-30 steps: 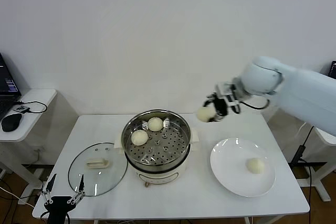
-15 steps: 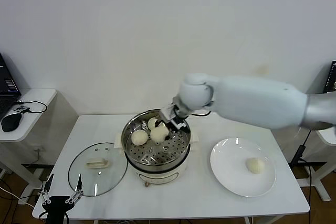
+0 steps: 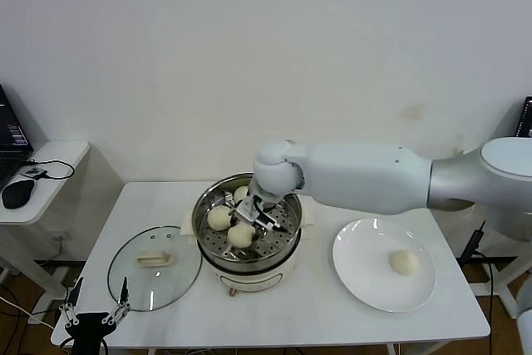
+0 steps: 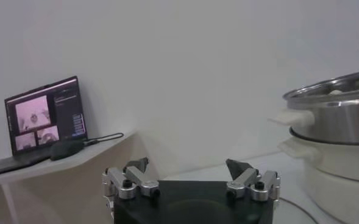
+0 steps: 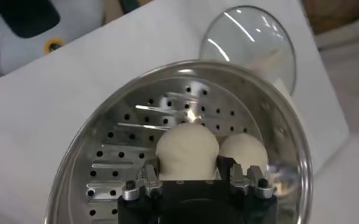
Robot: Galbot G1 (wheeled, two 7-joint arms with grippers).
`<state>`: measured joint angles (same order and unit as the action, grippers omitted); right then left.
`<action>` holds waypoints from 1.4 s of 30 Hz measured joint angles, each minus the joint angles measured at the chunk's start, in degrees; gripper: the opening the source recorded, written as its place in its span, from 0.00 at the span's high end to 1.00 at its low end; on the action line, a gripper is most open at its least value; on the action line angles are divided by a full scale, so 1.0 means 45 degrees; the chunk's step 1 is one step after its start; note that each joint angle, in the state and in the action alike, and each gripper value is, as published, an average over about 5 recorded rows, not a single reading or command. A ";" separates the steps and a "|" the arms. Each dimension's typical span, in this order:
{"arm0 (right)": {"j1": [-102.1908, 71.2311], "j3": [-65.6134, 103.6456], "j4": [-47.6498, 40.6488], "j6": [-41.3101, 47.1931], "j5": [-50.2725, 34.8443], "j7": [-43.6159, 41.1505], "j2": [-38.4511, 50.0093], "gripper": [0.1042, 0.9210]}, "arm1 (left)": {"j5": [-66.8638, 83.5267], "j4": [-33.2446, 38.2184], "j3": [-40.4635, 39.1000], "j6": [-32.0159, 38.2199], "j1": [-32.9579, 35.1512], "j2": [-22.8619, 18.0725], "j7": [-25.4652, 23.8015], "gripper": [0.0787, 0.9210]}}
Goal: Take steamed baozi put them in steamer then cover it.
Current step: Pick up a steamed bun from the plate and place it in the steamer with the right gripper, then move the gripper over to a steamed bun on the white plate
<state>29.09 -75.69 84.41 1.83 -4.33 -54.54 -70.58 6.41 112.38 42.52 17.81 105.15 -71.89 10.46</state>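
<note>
Left gripper point(image 3: 94, 306) parked low at the near bench edge, jaws wide open, holding nothing. Just beyond it the cover point(image 3: 155, 267) lies flat on the bench point(image 3: 291, 322), beside the steamer point(image 3: 248, 224) and not on it. Right gripper point(image 5: 197, 176) is down inside the steamer, jaws either side of a baozi point(image 5: 188, 149) sitting on the perforated tray; can't tell whether they grip it or have begun to let go. Two more baozi in the pot: one point(image 3: 219, 218) on the side toward the cover, one point(image 3: 240, 194) at the far side, partly hidden behind the arm. Fourth baozi point(image 3: 405, 262) alone on the white plate point(image 3: 359, 276), well apart from the pot. Risks: if the jaws lift before fully clear, the soft bun may stick to a pad and get dragged up or rolled into its neighbour, which sits just beside it. Exit path is tight too, arm could clip the pot rim.
</note>
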 measured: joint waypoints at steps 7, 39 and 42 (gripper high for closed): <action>-0.0020 -0.0049 0.0110 -0.0309 0.0228 -0.0105 -0.0016 0.19 | -0.0007 -0.0002 0.0031 0.0033 0.0068 0.0026 0.0019 0.12; -0.0278 0.2234 0.2987 0.4638 -0.1164 -0.0997 0.8031 0.12 | -0.0054 0.0126 0.0037 -0.0068 -0.0093 0.0479 -0.0053 0.12; -0.1495 0.3075 0.2938 0.4644 -0.0495 -0.1007 0.8931 0.12 | -0.0055 0.0094 0.0045 -0.0076 -0.0121 0.0503 -0.0055 0.12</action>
<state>22.36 -61.85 97.63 22.73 -6.56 -59.07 -30.39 6.16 112.80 42.72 17.47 104.61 -69.63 10.21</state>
